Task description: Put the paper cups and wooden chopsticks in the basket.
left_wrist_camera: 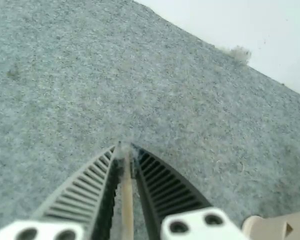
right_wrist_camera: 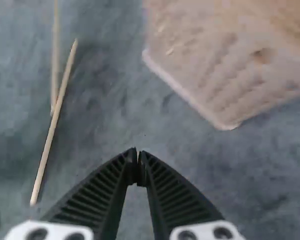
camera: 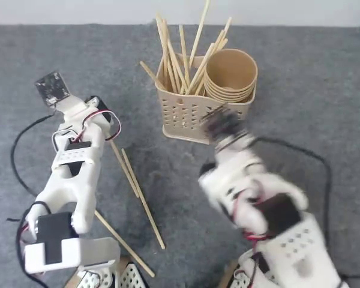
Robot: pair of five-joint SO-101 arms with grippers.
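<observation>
A beige slotted basket (camera: 192,114) stands at the back centre, with several wooden chopsticks (camera: 180,57) and a stack of paper cups (camera: 231,75) inside it. My left gripper (camera: 104,124) is low at the left, shut on a chopstick (left_wrist_camera: 126,200) that runs between its fingers (left_wrist_camera: 85,190). That chopstick (camera: 125,169) slants toward the front beside another one (camera: 145,204). My right gripper (right_wrist_camera: 137,154) is shut and empty over the carpet, just in front of the basket (right_wrist_camera: 230,65). Its blurred head (camera: 221,127) is near the basket's front wall.
A third loose chopstick (camera: 125,245) lies near the front, beside the left arm's base. Three chopsticks (right_wrist_camera: 52,120) on the grey carpet appear in the right wrist view. Cables trail around both arms. Open carpet lies at the far left and far right.
</observation>
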